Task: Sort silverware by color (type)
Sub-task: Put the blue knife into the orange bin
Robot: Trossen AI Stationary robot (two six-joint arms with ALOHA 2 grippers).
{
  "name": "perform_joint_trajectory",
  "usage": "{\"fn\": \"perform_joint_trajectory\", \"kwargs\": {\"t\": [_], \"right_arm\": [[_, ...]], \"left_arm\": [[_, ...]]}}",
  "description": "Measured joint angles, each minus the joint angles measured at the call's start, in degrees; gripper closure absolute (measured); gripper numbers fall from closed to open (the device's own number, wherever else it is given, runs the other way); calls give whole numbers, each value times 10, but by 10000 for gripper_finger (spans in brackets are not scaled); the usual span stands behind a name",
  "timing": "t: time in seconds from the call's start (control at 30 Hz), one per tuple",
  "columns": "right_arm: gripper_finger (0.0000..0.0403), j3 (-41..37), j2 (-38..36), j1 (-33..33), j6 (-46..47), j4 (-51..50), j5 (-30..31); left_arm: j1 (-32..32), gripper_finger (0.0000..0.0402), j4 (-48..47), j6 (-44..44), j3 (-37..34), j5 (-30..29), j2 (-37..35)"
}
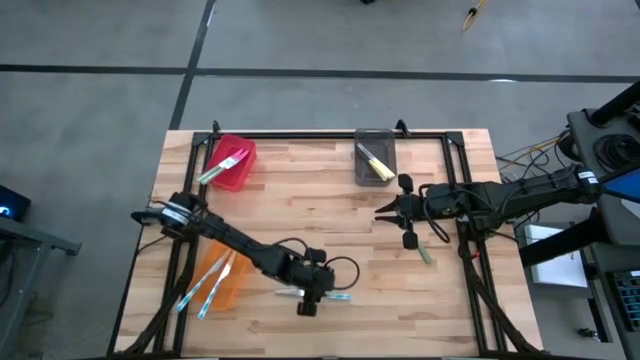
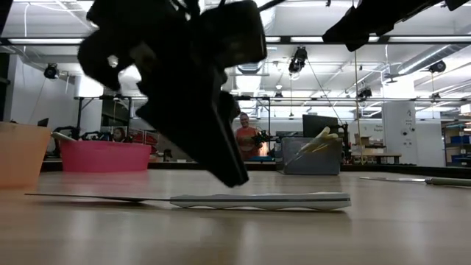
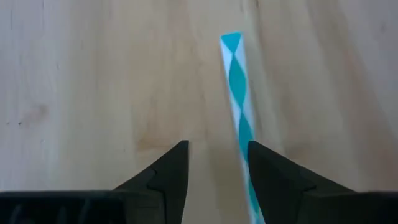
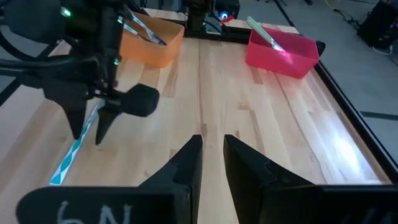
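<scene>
A light-blue-handled knife (image 1: pixel 332 296) lies flat on the table near its near edge. My left gripper (image 1: pixel 308 296) hangs over it, open and pointing down. In the left wrist view its fingers (image 3: pixel 217 163) straddle the striped handle (image 3: pixel 239 106), which runs close beside one finger. In the low view a fingertip (image 2: pixel 237 177) stands just above the knife (image 2: pixel 257 200). My right gripper (image 1: pixel 385 211) hovers over the right middle of the table with a narrow gap between its fingers (image 4: pixel 212 158), holding nothing. A green-handled knife (image 1: pixel 426 252) lies beside it.
An orange bin (image 1: pixel 220 282) at the near left holds light-blue knives. A red bin (image 1: pixel 234 163) at the far left holds green ones. A grey bin (image 1: pixel 375 160) at the far middle holds yellow ones. A black frame rail (image 1: pixel 330 135) runs along the far edge. People stand in the room behind the table (image 2: pixel 244 136).
</scene>
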Motion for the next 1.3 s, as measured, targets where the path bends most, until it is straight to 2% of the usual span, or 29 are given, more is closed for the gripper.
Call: {"fn": "perform_joint_trajectory", "kwargs": {"t": [0.07,0.2,0.3,0.63,0.8,0.97,1.13,1.3], "right_arm": [[346,0,0,0,2,0,0],[346,0,0,0,15,1,0],[346,0,0,0,15,9,0],[346,0,0,0,9,22,0],[346,0,0,0,3,22,1],[346,0,0,0,1,21,1],[346,0,0,0,0,22,1],[346,0,0,0,0,22,1]], "left_arm": [[0,258,13,9,-14,-2,0],[-1,260,15,12,-28,-51,-2],[-1,260,11,9,-35,-64,-1],[-2,275,11,-52,-49,-104,-1],[0,292,-22,-49,-19,-80,-1],[-1,294,-86,-49,41,-85,1],[-12,272,-92,-65,44,-84,4],[-23,237,-54,-92,23,-83,3]]}}
